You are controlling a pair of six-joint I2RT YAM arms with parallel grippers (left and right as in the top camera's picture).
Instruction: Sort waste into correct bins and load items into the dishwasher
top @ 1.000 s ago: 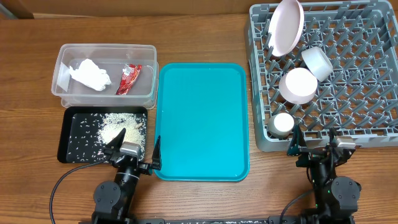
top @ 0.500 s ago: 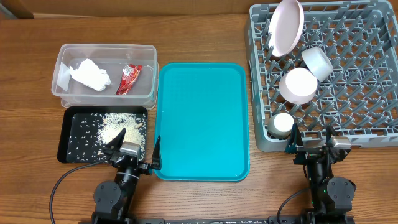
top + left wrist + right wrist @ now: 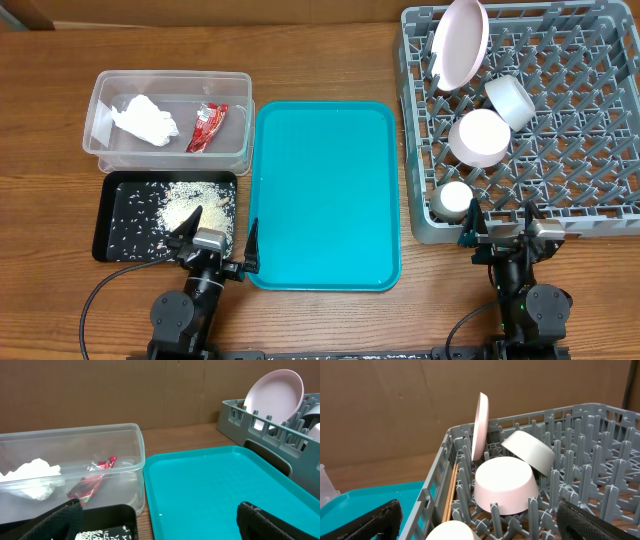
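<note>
The grey dish rack (image 3: 600, 215) at the right holds a white plate (image 3: 460, 42) on edge, two pinkish-white bowls (image 3: 479, 136) (image 3: 511, 99) upside down, and a small white cup (image 3: 455, 199). Wooden chopsticks (image 3: 450, 491) lean inside its left wall. The clear tub (image 3: 100, 150) holds the white tissue (image 3: 143, 119) and red wrapper (image 3: 207, 126). The black tray (image 3: 108, 215) holds rice grains (image 3: 186, 205). My left gripper (image 3: 217, 241) is open and empty at the near edge between the black tray and teal tray. My right gripper (image 3: 503, 236) is open and empty just in front of the rack.
A large teal serving tray (image 3: 322, 195) lies bare in the middle, between the bins and the rack; a tiny white speck sits on it in the left wrist view (image 3: 160, 514). A brown cardboard wall stands behind the table.
The right gripper has shifted slightly to the left since the earliest frame. Nothing else has moved.
</note>
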